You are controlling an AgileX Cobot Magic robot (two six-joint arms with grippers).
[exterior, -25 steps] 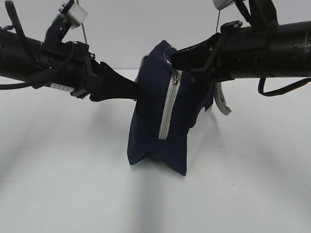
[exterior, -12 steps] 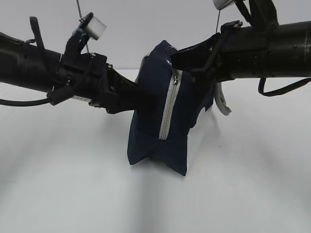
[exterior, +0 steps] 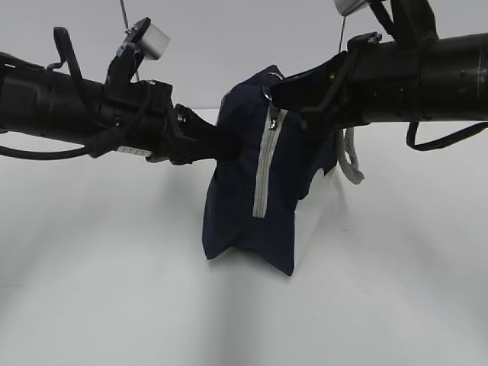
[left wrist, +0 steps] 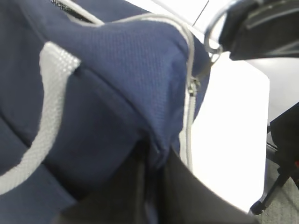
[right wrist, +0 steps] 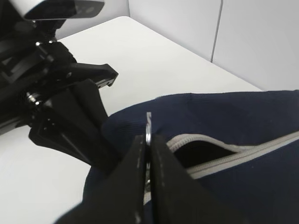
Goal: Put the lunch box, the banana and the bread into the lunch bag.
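The navy lunch bag point(exterior: 252, 198) stands on its end on the white table, its grey zipper point(exterior: 264, 171) facing me. My left gripper point(exterior: 225, 145) reaches in from the left and is shut on a fold of the bag's fabric point(left wrist: 117, 70), pinched between its dark fingers point(left wrist: 152, 156). My right gripper point(exterior: 273, 90) is shut on the metal ring pull point(right wrist: 148, 122) at the top of the bag point(right wrist: 243, 121). Behind the pull the zipper gapes a little point(right wrist: 205, 154). The lunch box, the banana and the bread are out of view.
A grey webbing handle point(exterior: 349, 160) hangs off the bag's far right side, and another crosses the panel near my left gripper point(left wrist: 46, 107). The white table point(exterior: 99, 267) stretches out on both sides of the bag.
My left gripper has moved right against the bag's end and closed on its fabric. The right gripper has kept its hold on the ring pull.
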